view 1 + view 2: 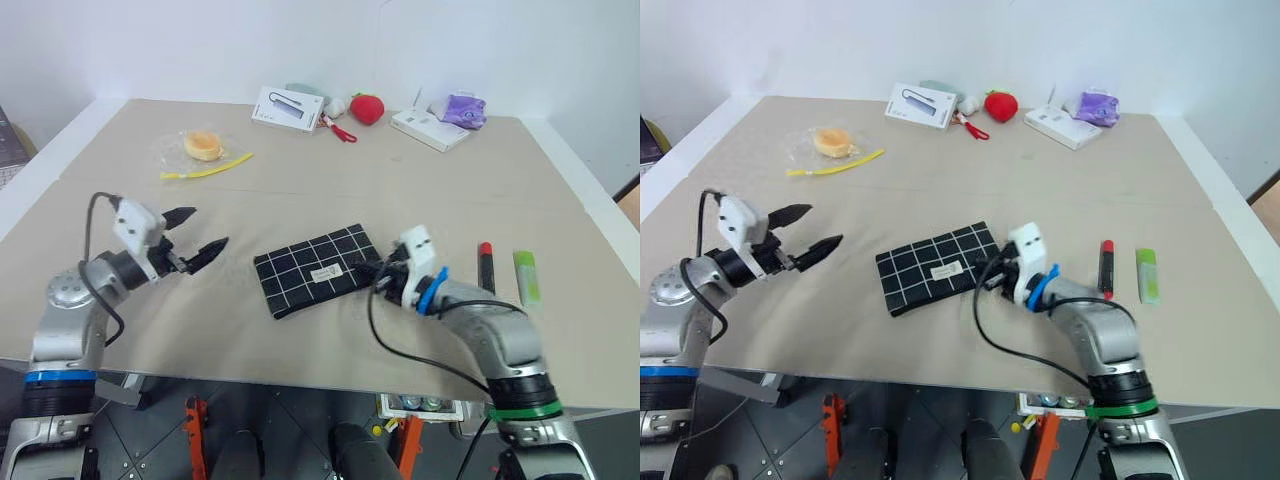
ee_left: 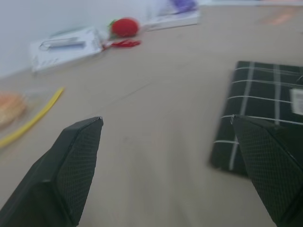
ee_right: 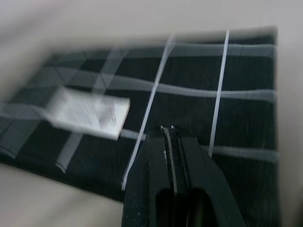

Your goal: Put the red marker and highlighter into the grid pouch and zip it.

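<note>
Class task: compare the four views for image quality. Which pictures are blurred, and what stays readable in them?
Left and right eye views: evenly lit, sharp, with the grid pouch, red marker and highlighter all clear. Left wrist view: soft, the far items smeared, though the pouch's grid still reads. Right wrist view: the most blurred, its grid lines streaked behind the right end effector.

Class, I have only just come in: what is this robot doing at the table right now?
The robot is working on the grid pouch, which lies flat on the table. Its right gripper is shut, its tips over the pouch's right end; whether it has pinched anything there, I cannot tell. The left gripper is open in the air to the pouch's left. The red marker and the highlighter lie side by side on the table to the right, not yet packed.
</note>
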Robot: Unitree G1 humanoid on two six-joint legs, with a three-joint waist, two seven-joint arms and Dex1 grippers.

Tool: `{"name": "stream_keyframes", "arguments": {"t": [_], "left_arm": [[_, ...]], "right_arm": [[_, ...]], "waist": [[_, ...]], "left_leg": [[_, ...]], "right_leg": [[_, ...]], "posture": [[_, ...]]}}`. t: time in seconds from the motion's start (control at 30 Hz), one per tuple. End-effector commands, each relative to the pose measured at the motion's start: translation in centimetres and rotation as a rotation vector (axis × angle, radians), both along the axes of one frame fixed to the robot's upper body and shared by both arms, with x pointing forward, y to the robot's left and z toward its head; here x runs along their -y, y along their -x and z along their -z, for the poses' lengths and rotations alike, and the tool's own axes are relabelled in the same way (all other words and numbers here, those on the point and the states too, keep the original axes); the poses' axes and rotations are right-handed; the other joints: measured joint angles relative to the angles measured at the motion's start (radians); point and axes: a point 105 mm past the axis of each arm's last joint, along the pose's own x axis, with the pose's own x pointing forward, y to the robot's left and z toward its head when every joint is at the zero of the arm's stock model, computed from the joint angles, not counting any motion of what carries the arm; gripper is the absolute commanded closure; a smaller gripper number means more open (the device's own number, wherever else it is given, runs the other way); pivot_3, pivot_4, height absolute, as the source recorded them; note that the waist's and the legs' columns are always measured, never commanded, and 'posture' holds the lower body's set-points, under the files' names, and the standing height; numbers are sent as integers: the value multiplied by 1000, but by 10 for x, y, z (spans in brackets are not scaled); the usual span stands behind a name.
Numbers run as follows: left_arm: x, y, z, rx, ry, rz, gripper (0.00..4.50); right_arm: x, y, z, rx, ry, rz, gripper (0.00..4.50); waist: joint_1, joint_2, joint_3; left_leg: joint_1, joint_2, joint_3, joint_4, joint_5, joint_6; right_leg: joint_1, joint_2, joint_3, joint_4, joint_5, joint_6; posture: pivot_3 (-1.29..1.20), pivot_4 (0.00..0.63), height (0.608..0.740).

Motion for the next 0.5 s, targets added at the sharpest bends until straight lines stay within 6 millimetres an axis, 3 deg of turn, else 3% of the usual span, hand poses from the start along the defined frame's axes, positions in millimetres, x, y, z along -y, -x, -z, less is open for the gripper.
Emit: {"name": "stream_keyframes", "arguments": {"t": [0.03, 0.23, 0.5], "left_arm": [[17, 8, 4, 97, -187, 129, 0], [27, 24, 47, 242, -608, 371, 0], [37, 17, 63, 515, -774, 452, 0]], "right_arm": [[7, 1, 27, -73, 118, 41, 4444], [12, -2, 33, -68, 186, 78, 4444], [10, -2, 32, -59, 171, 98, 4444]], "waist": [[-1, -2, -2], [-1, -3, -4], [3, -6, -9]], "left_leg": [[2, 0, 0, 0, 0, 0], [6, 1, 0, 0, 0, 1], [6, 1, 0, 0, 3, 5]], "right_leg": [[2, 0, 0, 0, -2, 2], [5, 1, 0, 0, -3, 2], [5, 1, 0, 0, -2, -2]], "posture": [[0, 150, 733], [0, 150, 733], [0, 150, 733]]}}
